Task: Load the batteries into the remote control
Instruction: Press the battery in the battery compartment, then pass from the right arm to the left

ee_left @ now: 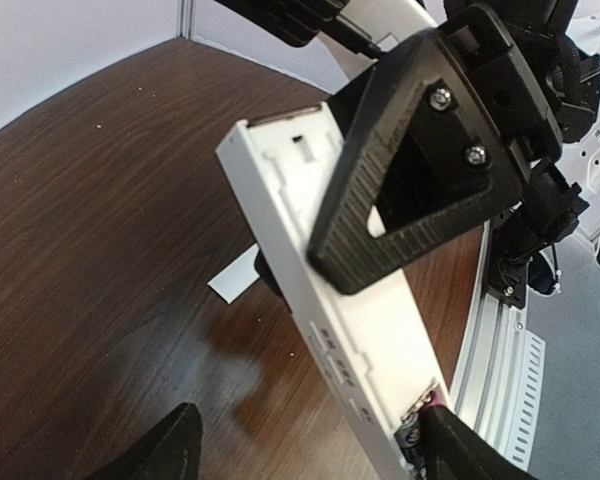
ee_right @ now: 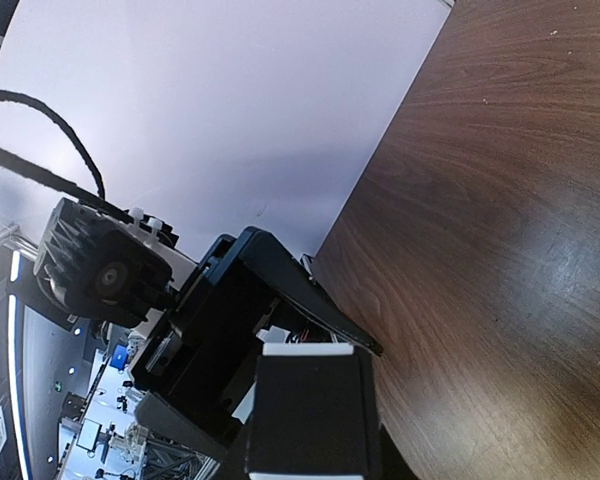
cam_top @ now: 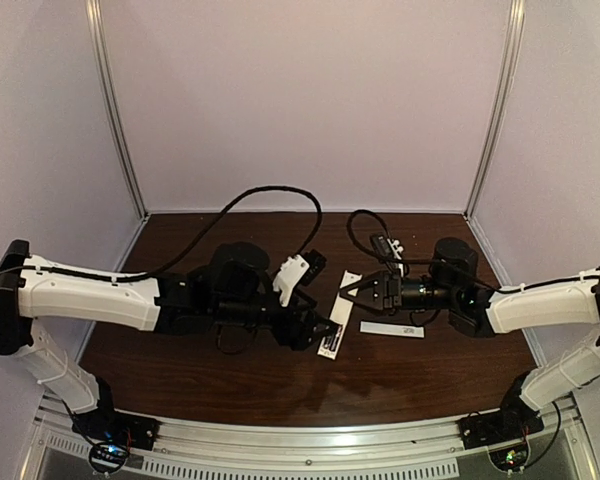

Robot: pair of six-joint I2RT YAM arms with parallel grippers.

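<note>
The remote control [cam_top: 338,315] is a long white bar held off the table, and my right gripper [cam_top: 353,292] is shut on its far end. In the left wrist view the remote control [ee_left: 310,270] runs diagonally, with the right gripper's black finger [ee_left: 410,200] clamped across it. At its near end the open compartment shows the batteries: a purple tip [ee_left: 432,403] and a dark cell with a pale end [ee_left: 412,436]. My left gripper [ee_left: 315,455] is open around that end, its right finger [ee_left: 465,450] close against the batteries. In the right wrist view the black end of the remote control [ee_right: 305,350] shows between two white edges.
A thin flat white strip [cam_top: 392,328] lies on the dark wooden table [cam_top: 230,385] under the right arm; the strip [ee_left: 230,282] shows behind the remote. Black cables [cam_top: 270,195] loop at the back. White walls enclose the table on three sides, and a metal rail [cam_top: 310,445] runs along the near edge.
</note>
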